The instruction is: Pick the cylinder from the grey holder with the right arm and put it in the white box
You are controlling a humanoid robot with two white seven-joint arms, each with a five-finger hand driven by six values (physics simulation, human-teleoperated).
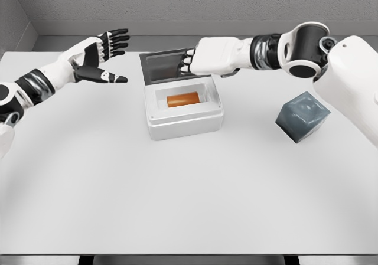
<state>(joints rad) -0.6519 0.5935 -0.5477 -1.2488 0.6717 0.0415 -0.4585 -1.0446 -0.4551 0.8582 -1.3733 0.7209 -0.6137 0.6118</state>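
**Cylinder lying in the white box, right hand over its back edge**

The left hand (97, 55) floats above the far left of the matte pale tabletop (177, 200), palm turned inward, black-jointed fingers spread straight and thumb pointing right, holding nothing. Its white forearm runs in from the left edge.

At the centre sits the white box (184, 122), a smooth, rounded-cornered square tub with thick walls and a grey-lined lid (159, 64) standing open behind it. The orange cylinder (183, 99), short and glossy, lies on its side on the box floor, its long axis running left to right.

The right hand (204, 57) hovers above the box's rear rim, back of the hand facing the camera, fingers bent downward toward the lid; it grips nothing. Its arm stretches horizontally from the bulky shoulder at right.

Right of the box, the grey holder (302, 116), a dark slate cube with soft edges, rests tilted on the tabletop.
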